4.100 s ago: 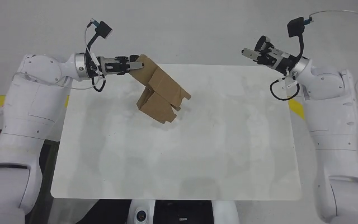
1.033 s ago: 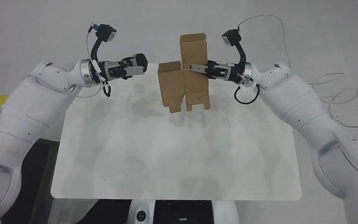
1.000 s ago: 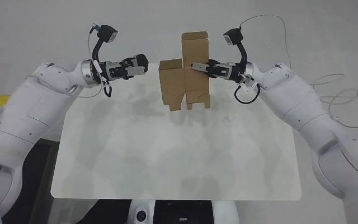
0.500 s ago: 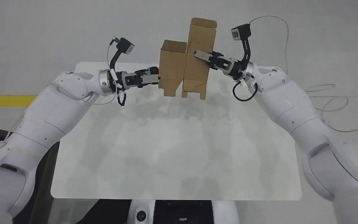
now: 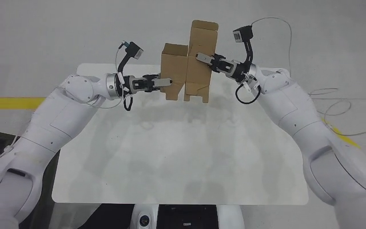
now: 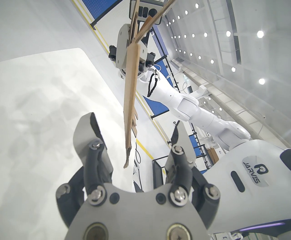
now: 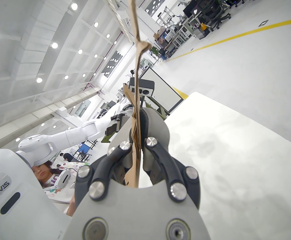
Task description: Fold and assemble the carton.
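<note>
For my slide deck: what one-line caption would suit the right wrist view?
Right gripper shut on the carton, seen edge-on, with the white table behind.

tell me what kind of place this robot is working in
Probably a big robotics lab or factory hall: rows of ceiling spotlights, a yellow floor line, and equipment benches with office chairs behind.

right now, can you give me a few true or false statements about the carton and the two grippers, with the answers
1. The right gripper is shut on the carton. True.
2. The left gripper is clamped shut. False: it is open, at the carton's edge.
3. The carton lies flat on the table. False: it is held up above the table.
4. The carton is brown cardboard. True.
</note>
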`<state>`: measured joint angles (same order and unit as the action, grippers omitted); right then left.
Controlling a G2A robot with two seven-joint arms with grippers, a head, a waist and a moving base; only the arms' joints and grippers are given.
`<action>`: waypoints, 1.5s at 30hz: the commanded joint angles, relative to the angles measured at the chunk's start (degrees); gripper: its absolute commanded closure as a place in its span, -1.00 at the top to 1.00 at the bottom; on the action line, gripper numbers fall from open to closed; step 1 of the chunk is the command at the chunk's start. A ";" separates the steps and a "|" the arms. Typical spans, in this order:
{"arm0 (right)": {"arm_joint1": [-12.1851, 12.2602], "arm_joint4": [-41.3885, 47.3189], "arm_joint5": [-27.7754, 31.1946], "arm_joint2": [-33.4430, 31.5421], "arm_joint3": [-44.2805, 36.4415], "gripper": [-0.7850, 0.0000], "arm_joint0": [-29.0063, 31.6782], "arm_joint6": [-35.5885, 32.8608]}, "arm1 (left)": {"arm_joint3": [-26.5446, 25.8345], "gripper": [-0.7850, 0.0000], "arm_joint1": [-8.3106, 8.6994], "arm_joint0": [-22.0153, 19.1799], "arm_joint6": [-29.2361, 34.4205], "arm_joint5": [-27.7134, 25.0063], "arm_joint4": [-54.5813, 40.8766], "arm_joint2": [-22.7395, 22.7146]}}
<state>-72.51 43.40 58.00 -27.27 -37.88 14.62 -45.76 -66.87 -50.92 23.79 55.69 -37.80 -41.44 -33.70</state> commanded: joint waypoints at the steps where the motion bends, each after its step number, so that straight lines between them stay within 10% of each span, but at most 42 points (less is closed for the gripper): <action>1: -0.18 -0.17 0.00 -0.61 0.21 -1.00 0.09 -0.46 | 0.23 -1.00 -0.24 0.20 0.77 0.34 -0.42 -0.41; 10: -0.68 -1.93 -0.02 -2.92 0.72 -1.00 0.46 -0.55 | 1.23 -1.00 -1.43 1.00 5.20 2.14 -3.32 -2.15; 12: -0.68 -2.26 -0.05 -3.48 0.87 -0.20 0.46 -0.57 | 1.62 -1.00 -1.69 1.11 5.99 2.55 -3.93 -2.58; 13: -0.66 -2.35 -0.03 -3.78 0.90 0.96 0.51 -0.56 | 1.86 -1.00 -1.82 1.14 6.31 2.72 -4.19 -2.84; 28: 3.80 -5.83 -10.74 -7.87 -1.51 1.00 0.19 -11.27 | 7.10 -1.00 -2.26 -2.13 22.86 12.17 -1.70 -6.08; 45: 11.81 -7.22 -24.15 -9.45 -15.68 1.00 5.15 -24.70 | -0.72 -1.00 -0.79 0.93 32.26 21.45 3.38 -5.51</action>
<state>-60.97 35.82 34.10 -36.60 -53.11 19.51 -70.21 -67.40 -51.77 24.64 87.74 -16.58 -38.06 -39.22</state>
